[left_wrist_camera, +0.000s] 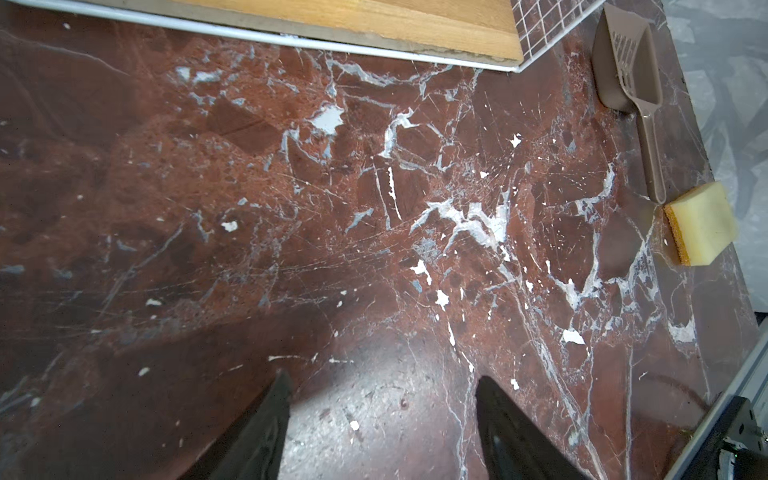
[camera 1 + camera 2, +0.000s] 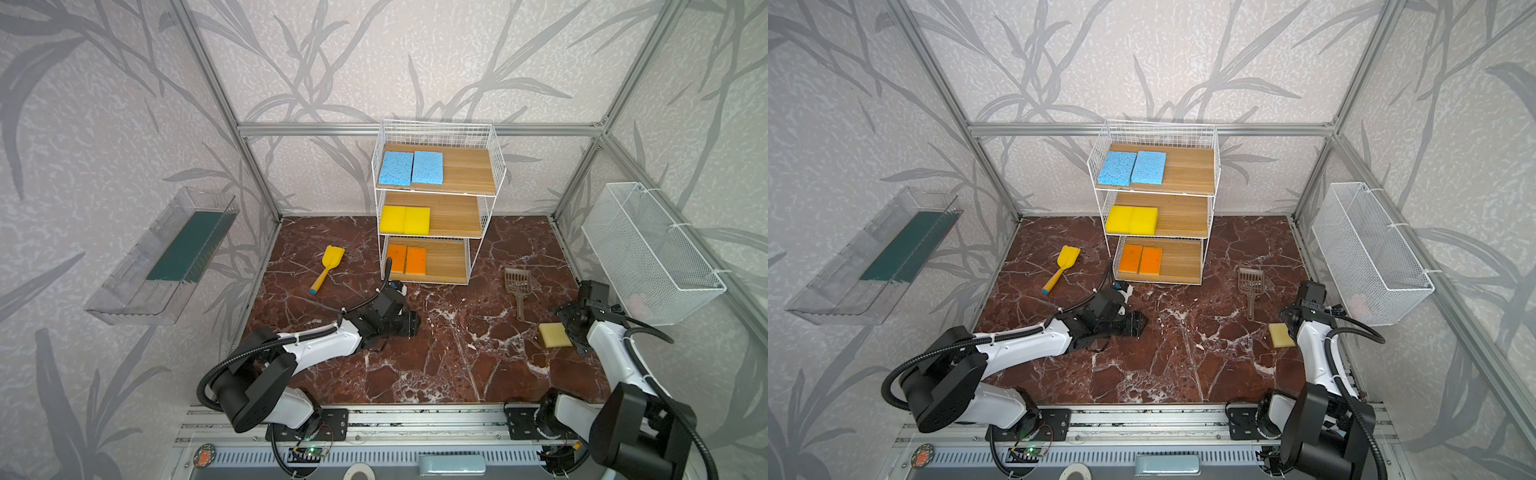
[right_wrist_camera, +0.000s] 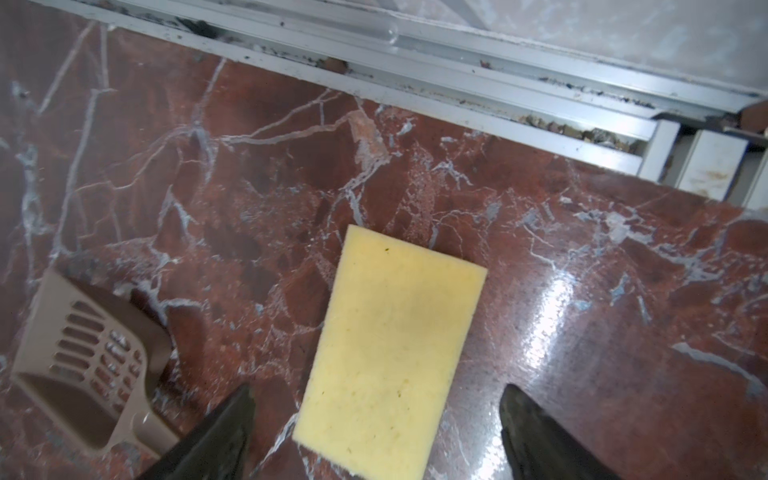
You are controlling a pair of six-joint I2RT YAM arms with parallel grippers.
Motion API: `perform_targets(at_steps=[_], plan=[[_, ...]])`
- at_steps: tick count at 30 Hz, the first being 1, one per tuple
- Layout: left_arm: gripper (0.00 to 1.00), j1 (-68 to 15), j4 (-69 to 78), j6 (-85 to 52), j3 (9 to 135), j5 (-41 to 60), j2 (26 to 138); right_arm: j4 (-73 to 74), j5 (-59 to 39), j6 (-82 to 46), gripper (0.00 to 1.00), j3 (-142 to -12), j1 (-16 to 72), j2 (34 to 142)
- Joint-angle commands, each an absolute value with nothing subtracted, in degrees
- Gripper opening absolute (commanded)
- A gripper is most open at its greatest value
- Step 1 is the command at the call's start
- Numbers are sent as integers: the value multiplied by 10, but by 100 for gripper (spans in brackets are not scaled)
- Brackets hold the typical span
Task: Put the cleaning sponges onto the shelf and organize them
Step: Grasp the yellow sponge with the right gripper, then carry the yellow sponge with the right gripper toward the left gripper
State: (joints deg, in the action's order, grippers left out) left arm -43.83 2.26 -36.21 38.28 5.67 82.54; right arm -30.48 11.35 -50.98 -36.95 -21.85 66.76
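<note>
Six sponges already sit on the shelf (image 2: 465,166): two blue ones (image 2: 411,167) on its top board, two yellow ones (image 2: 404,220) on the middle board and two orange ones (image 2: 406,259) on the bottom board, each pair at the shelf's left end. The last sponge (image 2: 555,335) lies flat on the table (image 2: 436,357), pale face up, well out from the shelf's front right corner, with a brown scoop (image 2: 517,286) between it and the shelf.

The step in hand looks like the pickup of this last sponge. The right tool (image 3: 379,388) hangs over it with fingers spread to either side, gripping nothing. The left tool (image 1: 384,377), just in front of the shelf, is also spread and empty.

Next, the right tool likely needs to lower, pinch the sponge across its short sides, and carry it past the scoop to the bare wood beside the orange pair.
</note>
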Motion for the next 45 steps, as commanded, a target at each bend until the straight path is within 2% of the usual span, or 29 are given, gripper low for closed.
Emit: perform_targets(at_steps=[1,12,20,23,32,39,45], plan=[[72,-441,33,-372,374,50,828,-294,124,-527,91,-372,-224,702],[72,-445,50,-388,352,52,833,-241,84,-506,95,-388,-231,812],[72,-445,50,-392,348,48,838,-244,57,-485,93,-405,-233,866],[71,-446,49,-394,350,48,840,-231,46,-482,86,-401,-233,874],[71,-452,53,-401,356,47,852,-191,7,-452,58,-380,-234,862],[71,-460,53,-403,366,46,865,-197,0,-437,58,-373,-234,831],[71,-466,55,-404,371,45,875,-187,2,-454,58,-321,-234,732]])
